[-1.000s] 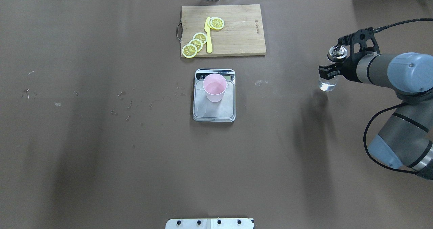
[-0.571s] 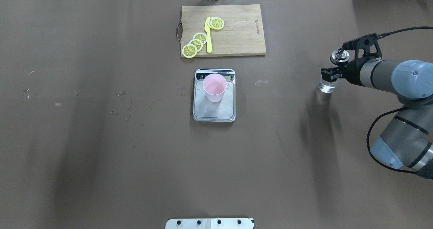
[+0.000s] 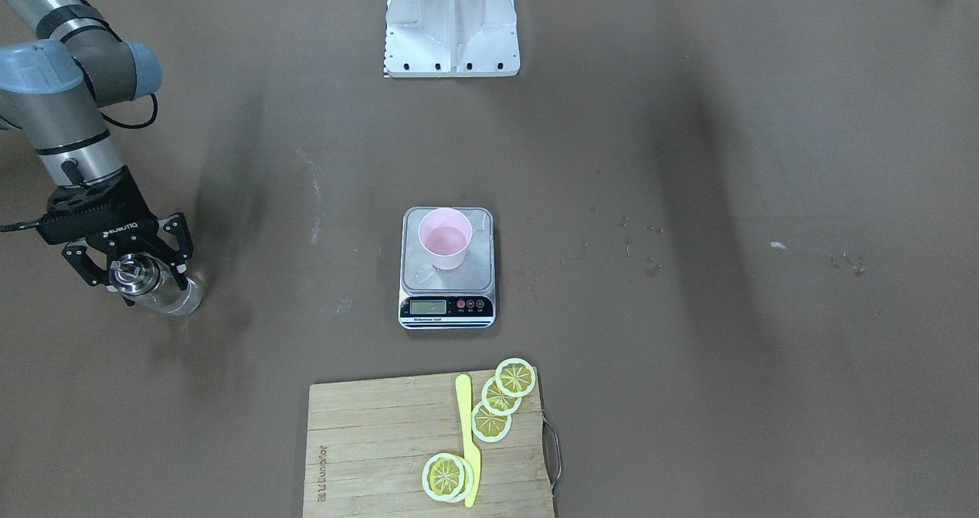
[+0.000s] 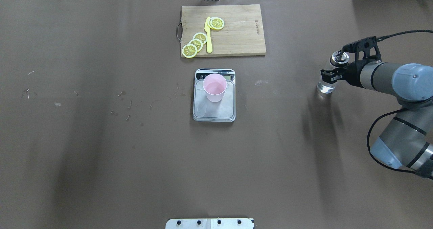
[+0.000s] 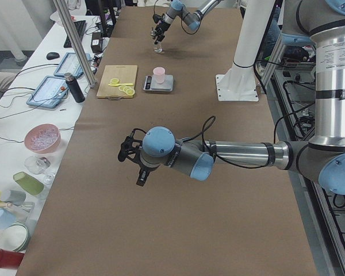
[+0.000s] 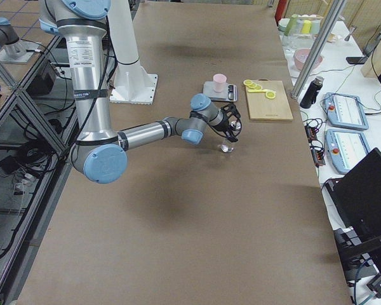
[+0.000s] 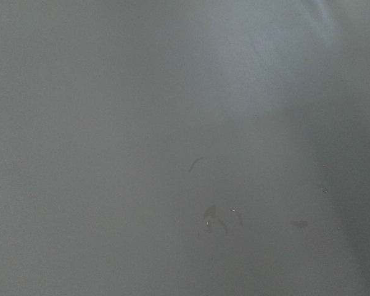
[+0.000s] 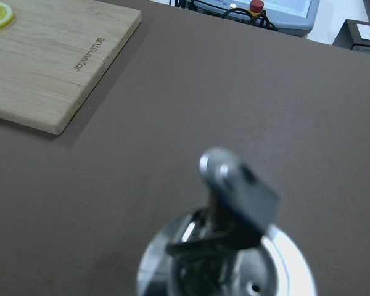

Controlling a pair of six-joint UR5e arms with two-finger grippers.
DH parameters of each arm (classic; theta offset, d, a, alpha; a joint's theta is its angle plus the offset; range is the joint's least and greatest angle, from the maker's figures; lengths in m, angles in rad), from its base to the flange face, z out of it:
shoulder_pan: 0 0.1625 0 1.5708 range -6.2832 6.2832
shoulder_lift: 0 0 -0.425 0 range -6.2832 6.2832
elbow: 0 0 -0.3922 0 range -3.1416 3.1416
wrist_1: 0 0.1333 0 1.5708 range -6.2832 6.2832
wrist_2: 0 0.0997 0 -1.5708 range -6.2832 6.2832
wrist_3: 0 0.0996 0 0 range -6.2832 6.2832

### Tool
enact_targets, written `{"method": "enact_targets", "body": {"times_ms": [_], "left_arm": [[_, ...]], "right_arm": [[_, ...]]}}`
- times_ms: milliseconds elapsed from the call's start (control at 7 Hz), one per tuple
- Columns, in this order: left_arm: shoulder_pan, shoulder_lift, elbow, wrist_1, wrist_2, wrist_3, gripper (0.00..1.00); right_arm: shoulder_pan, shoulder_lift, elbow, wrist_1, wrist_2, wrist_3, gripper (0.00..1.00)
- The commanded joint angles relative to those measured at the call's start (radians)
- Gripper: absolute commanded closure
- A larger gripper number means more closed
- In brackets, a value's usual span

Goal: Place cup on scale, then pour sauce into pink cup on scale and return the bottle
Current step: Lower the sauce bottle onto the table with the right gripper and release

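Two fingers of my right gripper [image 4: 328,75] are clamping the bottle [image 4: 327,83] across its clear body, just under the silver cap [image 4: 339,57], at the right edge of the overhead view. Its base is sitting at or just above the table [image 4: 101,154]; I cannot tell whether it is touching. The cup [image 4: 214,87] is standing upright on the scale [image 4: 213,114] at centre frame, well apart from the bottle.

I am judging the bottle as stiff, smooth and probably slippery. With only a little sauce [image 4: 325,89] low inside it and metal on top, it is likely light but top-heavy, and on its narrow base it could tip easily. Holding high, where the shoulder below the cap stops it sliding through, is suiting it best.

My left gripper [image 5: 139,172] is hanging above the table in the middle of the left-side view. Its fingers are wide apart.
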Motion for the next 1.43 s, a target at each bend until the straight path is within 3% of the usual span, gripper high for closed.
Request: {"method": "enact_targets", "body": {"times_ms": [0,143,429,571,1000,1286], "left_arm": [[-0.001,0.002,0.0,0.0,0.0,0.0,0.03],[0.001,0.002,0.0,0.0,-0.002,0.0,0.03],[-0.001,0.002,0.001,0.0,0.0,0.0,0.03],[0.001,0.002,0.001,0.0,0.0,0.0,0.03],[-0.001,0.003,0.001,-0.001,0.0,-0.002,0.03],[-0.001,0.002,0.001,-0.001,0.0,-0.002,0.03]], "right_arm": [[-0.002,0.009,-0.002,-0.003,-0.002,-0.003,0.81],[0.0,0.007,-0.002,0.001,0.001,-0.006,0.66],[0.0,0.007,0.005,-0.003,0.004,-0.009,0.49],[0.0,0.009,0.005,-0.001,0.004,-0.006,0.33],[-0.002,0.009,0.005,-0.003,0.009,0.005,0.01],[-0.002,-0.001,0.008,-0.001,0.009,0.002,0.0]]}}
